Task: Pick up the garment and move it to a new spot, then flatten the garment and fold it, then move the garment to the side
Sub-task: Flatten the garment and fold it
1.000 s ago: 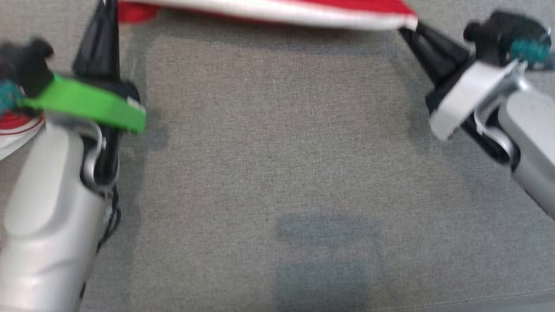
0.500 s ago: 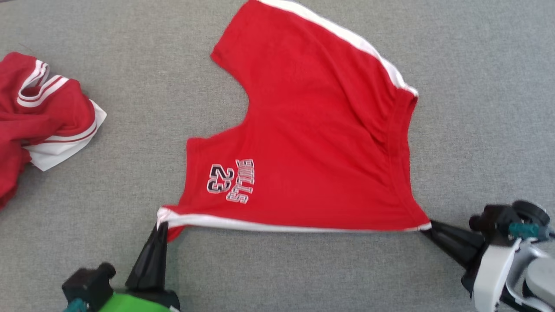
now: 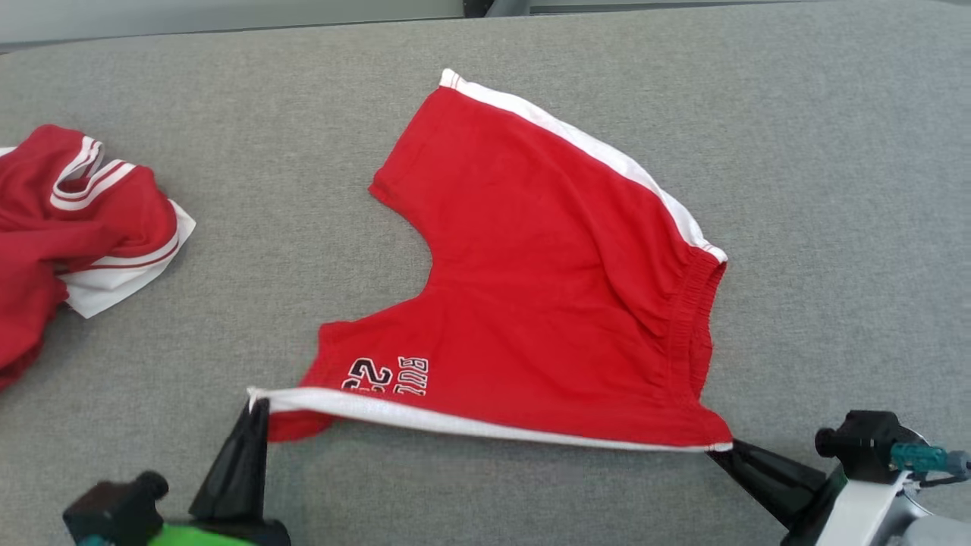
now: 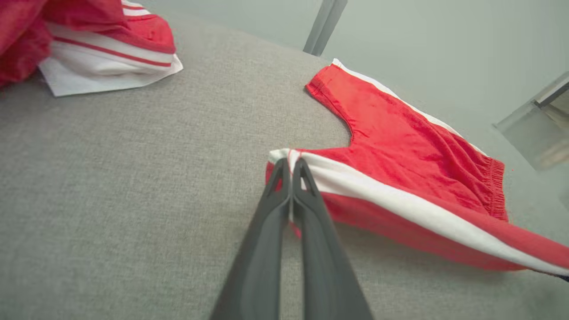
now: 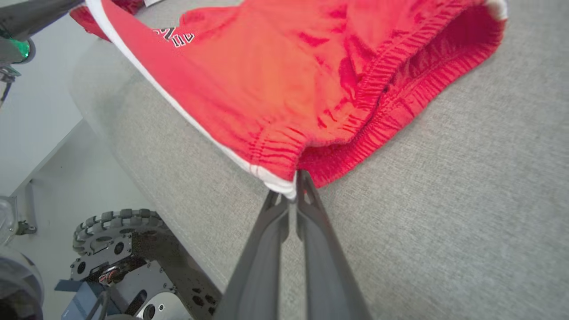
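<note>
The garment [image 3: 546,303] is a pair of red shorts with white side stripes and a number print, spread across the grey table [image 3: 819,189]. Its near white-striped edge is lifted and stretched between my two grippers. My left gripper [image 3: 258,402] is shut on the leg-hem corner at the lower left; the left wrist view shows that grip [image 4: 291,162] on the garment [image 4: 413,151]. My right gripper [image 3: 721,449] is shut on the waistband corner at the lower right, and in the right wrist view [image 5: 295,178] the elastic waistband of the garment [image 5: 311,80] bunches just above the fingertips.
A second red garment with white trim [image 3: 68,235] lies crumpled at the table's left edge, also at the upper left of the left wrist view [image 4: 89,40]. The table's far edge [image 3: 303,26] runs along the top. The robot's wheeled base [image 5: 120,249] shows below the near edge.
The head camera has swung up, so the table's far edge now shows. Both grippers keep their hold on the near edge, which sits slightly lower and closer in the picture than half a second ago.
</note>
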